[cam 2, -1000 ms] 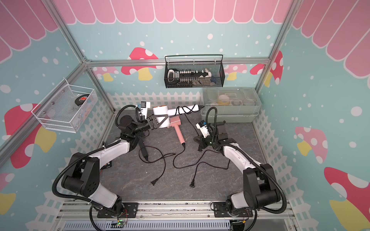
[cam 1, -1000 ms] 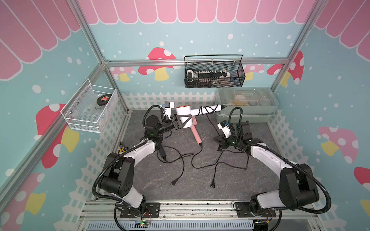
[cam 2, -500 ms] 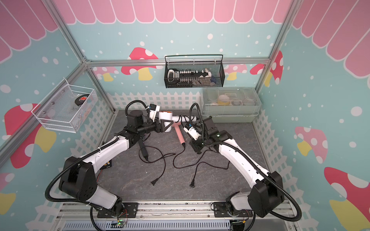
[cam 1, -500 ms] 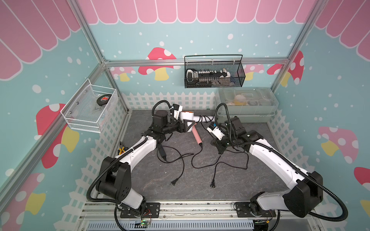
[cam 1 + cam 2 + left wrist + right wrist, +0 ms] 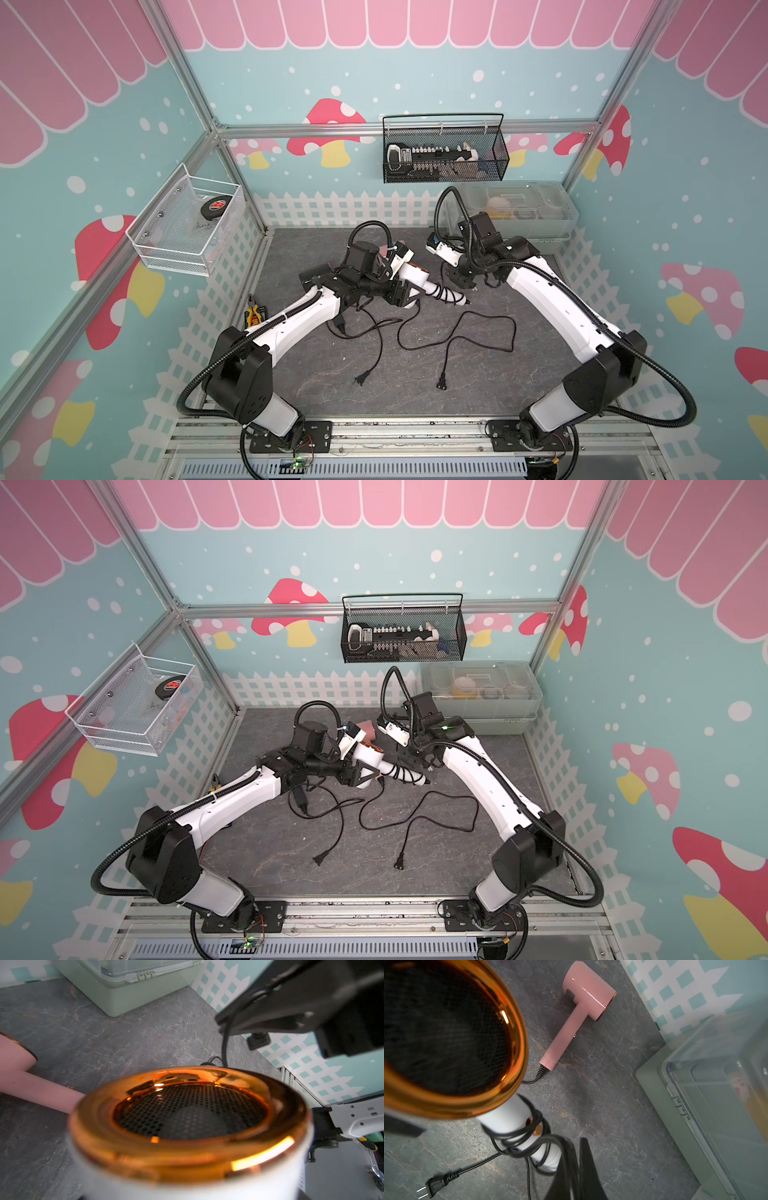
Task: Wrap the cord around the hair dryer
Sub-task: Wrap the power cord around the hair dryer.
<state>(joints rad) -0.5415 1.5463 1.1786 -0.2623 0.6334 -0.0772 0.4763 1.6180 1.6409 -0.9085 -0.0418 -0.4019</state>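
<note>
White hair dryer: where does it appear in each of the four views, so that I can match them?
In a top view: white hair dryer mid-mat, between the two arms.
In a top view: white hair dryer again mid-mat, between the arms.
Left wrist: the dryer fills most of the picture, grille facing the camera.
Right wrist: the dryer close to the lens, cord wound on its handle.
Shared landmark: green storage box.

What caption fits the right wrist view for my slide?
Mid-wrap: right gripper pinches the cord coiled around the white hair dryer handle; pink dryer lies beyond.
</note>
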